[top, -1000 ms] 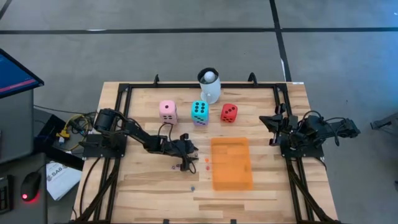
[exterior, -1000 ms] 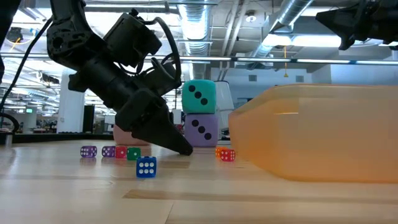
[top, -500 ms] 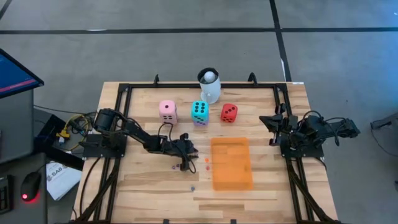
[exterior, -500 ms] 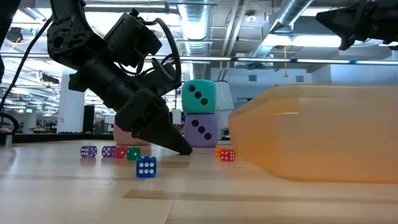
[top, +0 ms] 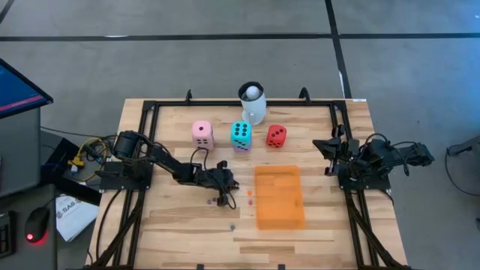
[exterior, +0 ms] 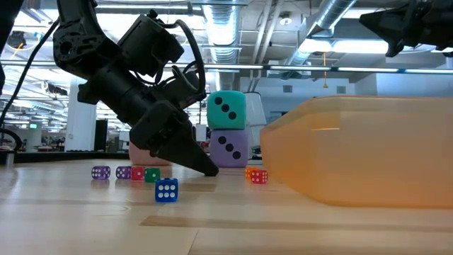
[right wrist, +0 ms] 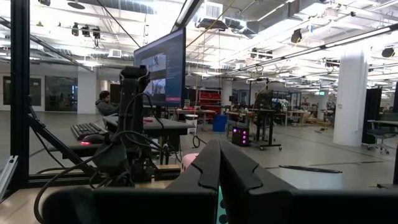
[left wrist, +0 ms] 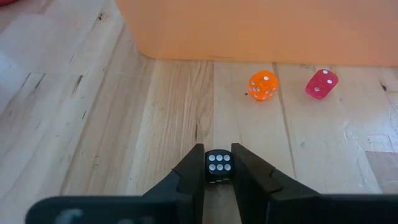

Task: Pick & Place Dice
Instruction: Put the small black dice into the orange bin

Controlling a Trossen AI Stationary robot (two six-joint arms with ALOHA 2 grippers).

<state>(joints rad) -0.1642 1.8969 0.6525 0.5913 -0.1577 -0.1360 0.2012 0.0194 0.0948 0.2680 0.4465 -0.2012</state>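
From above, the left gripper (top: 227, 189) reaches down beside the orange bin (top: 280, 196), its fingertips hiding whatever they pinch; the right gripper (top: 328, 146) waits at the table's edge. At table height, the tip meets the wood, with a blue die (exterior: 166, 189) just in front. The left wrist camera shows a small black die (left wrist: 218, 165) clamped between narrow jaws, orange die (left wrist: 263, 85) and pink die (left wrist: 321, 83) beyond. The right jaws are pressed together.

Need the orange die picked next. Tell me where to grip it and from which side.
Grip the orange die across two opposite flat faces, coming from above. It lies flat on the table, clear of the pink die but close to the orange bin, so probably set the fingers parallel to the bin's edge. The left gripper already clamps a black die.
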